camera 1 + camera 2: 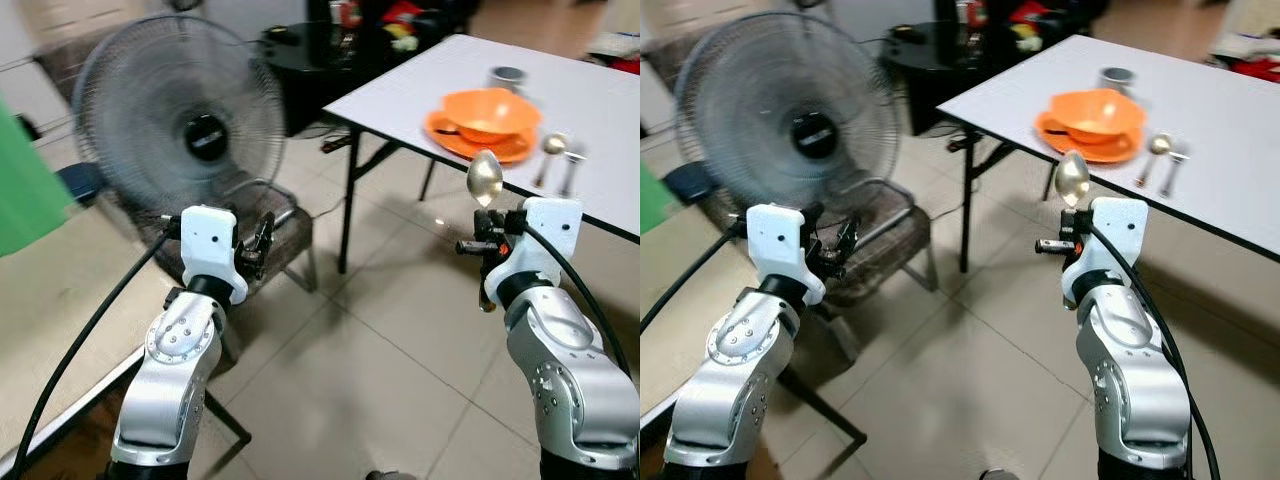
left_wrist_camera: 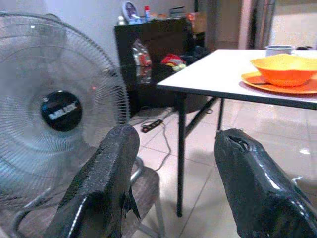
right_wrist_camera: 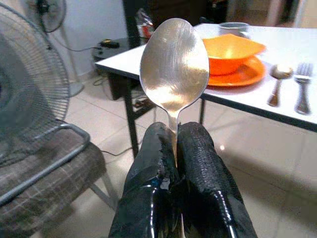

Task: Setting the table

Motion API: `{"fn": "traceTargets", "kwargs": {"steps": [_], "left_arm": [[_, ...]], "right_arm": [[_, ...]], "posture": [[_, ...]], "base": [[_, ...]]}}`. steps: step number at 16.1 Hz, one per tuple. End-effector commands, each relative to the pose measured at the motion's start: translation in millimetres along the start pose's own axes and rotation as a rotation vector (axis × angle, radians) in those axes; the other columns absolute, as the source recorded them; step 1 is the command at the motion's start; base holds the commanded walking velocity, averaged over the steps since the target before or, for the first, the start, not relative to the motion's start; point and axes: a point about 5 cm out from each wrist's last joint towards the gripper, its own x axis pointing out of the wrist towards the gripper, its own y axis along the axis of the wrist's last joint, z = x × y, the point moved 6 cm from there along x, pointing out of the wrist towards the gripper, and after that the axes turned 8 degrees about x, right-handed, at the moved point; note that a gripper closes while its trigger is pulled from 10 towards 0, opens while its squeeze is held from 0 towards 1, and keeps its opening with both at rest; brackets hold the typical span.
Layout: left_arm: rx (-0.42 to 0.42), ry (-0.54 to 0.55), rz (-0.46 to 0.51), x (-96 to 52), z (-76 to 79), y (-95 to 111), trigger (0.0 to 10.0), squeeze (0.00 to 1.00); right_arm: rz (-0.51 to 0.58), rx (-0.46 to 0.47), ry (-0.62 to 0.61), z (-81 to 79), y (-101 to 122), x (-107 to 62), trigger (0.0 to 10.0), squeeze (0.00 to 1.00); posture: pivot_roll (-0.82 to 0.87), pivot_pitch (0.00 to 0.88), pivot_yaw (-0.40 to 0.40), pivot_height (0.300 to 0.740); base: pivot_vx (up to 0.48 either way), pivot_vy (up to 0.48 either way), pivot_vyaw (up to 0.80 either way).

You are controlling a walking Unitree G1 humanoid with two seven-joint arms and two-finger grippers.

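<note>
My right gripper point(image 1: 487, 237) is shut on the handle of a steel spoon point(image 1: 485, 176), bowl pointing up, held in the air short of the white table point(image 1: 600, 110). The spoon's bowl point(image 3: 174, 64) stands above the closed fingers point(image 3: 198, 153). On the table an orange bowl point(image 1: 490, 110) sits on an orange plate point(image 1: 478, 143), with a second spoon point(image 1: 551, 150) and a fork point(image 1: 573, 162) beside it and a grey cup point(image 1: 508, 76) behind. My left gripper point(image 1: 262, 243) is open and empty, held before a fan; its fingers point(image 2: 106, 178) stand apart.
A big standing fan point(image 1: 180, 125) is ahead on the left, on a chair with a checked seat point(image 1: 285, 245). A black cabinet point(image 1: 310, 60) stands behind the table. A beige table surface point(image 1: 60, 300) lies at my left. Tiled floor point(image 1: 380, 360) lies between me and the white table.
</note>
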Motion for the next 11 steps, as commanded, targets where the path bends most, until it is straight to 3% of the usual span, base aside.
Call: {"fn": "traceTargets", "kwargs": {"steps": [1, 11], "left_arm": [[-0.001, -0.011, -0.012, 2.2, 1.1, -1.6, 10.0, 0.0], [0.001, -0.026, -0.006, 0.5, 2.8, -1.0, 10.0, 0.0]], "right_arm": [[0.024, -0.014, -0.001, -0.8, 8.8, -2.1, 10.0, 0.0], [0.02, -0.052, 0.036, -9.0, 8.0, 0.3, 10.0, 0.0]], "posture": [[0.0, 0.0, 0.084, 0.74], [0.0, 0.0, 0.074, 0.74]], "base": [[0.0, 0.0, -0.8], [0.0, 0.0, -0.8]]}}
